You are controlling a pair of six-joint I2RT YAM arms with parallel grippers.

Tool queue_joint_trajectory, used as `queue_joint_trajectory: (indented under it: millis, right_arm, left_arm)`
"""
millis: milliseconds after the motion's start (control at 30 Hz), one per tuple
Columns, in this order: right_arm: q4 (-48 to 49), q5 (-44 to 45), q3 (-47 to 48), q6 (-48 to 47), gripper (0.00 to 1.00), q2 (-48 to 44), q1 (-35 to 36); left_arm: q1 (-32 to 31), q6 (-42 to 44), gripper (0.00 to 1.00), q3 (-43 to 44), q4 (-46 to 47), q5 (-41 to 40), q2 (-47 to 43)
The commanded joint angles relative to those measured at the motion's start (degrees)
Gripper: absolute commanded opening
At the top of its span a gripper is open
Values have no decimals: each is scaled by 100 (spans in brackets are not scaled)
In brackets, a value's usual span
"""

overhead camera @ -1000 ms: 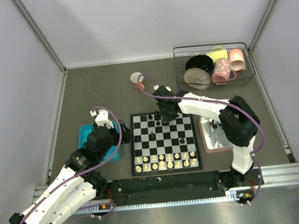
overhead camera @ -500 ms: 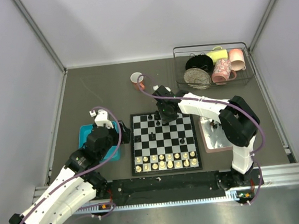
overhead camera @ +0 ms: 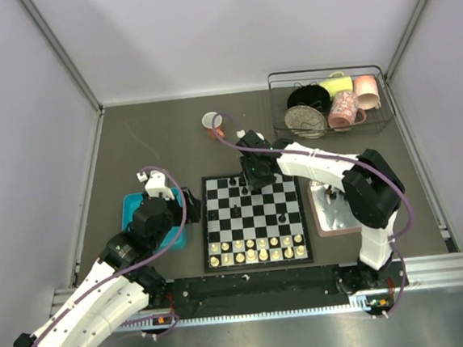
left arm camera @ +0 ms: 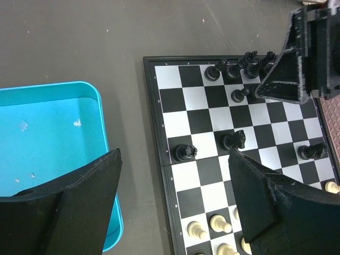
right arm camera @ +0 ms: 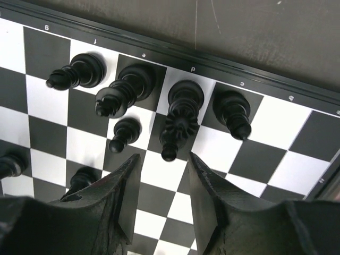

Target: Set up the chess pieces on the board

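The board (overhead camera: 256, 220) lies between the two arms. Several black chess pieces (right arm camera: 127, 90) stand along its far row, and others, such as a knight (left arm camera: 234, 139) and a rook (left arm camera: 185, 153), are scattered mid-board. My right gripper (right arm camera: 163, 159) hovers over the far row, open, with nothing between its fingers. A black queen (right arm camera: 183, 111) stands free just beyond its fingertips. My left gripper (left arm camera: 174, 156) is wide open and empty, hanging above the board's left edge (left arm camera: 159, 159) beside the teal tray. In the top view the right gripper (overhead camera: 252, 173) and the left gripper (overhead camera: 187, 206) are well apart.
Cream-white pieces (overhead camera: 258, 248) fill the two near rows. A teal tray (overhead camera: 138, 218) sits left of the board and a pink tray (overhead camera: 332, 213) right of it. A wire rack with cups (overhead camera: 330, 100) and a small cup (overhead camera: 213, 125) stand at the back.
My right gripper has opened near the black queen, which stands on the far row. The left arm has barely moved.
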Motion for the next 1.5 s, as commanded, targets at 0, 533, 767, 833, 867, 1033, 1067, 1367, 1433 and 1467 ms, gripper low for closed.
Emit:
queue_joint_trajectory:
  millis: [0,533,767,833,867,1033,1067,1367,1433,1467]
  right_arm:
    - [-70,327,-120,30,42,-884,65]
    - [-343,-50,-3286,66,41,-4339,-3088]
    - [-124,-15,-3400,65,38,-3804,-3363]
    - [25,-94,-3435,56,36,-3637,-3416]
    - [70,-103,-3444,56,35,-3584,-3442]
    - [149,-15,-3471,56,32,-3373,-3451]
    - [175,11,-3497,56,32,-3320,-3451]
    - [272,240,-3462,-23,27,-3074,-3495]
    - [290,257,-3453,-49,25,-3039,-3513]
    - [298,266,-3462,-58,24,-3021,-3521]
  left_arm:
    - [-17,43,86,-26,-4,-63,-61]
    - [-8,61,86,-53,181,104,123]
    - [-17,166,85,79,471,306,457]
    - [-17,192,85,114,480,332,545]
    - [-17,201,85,132,489,333,563]
    - [-8,219,85,106,497,306,519]
    - [-17,210,85,88,497,306,510]
    - [-17,184,85,27,515,350,467]
    - [-17,184,85,18,498,333,440]
    - [-17,184,85,9,506,333,431]
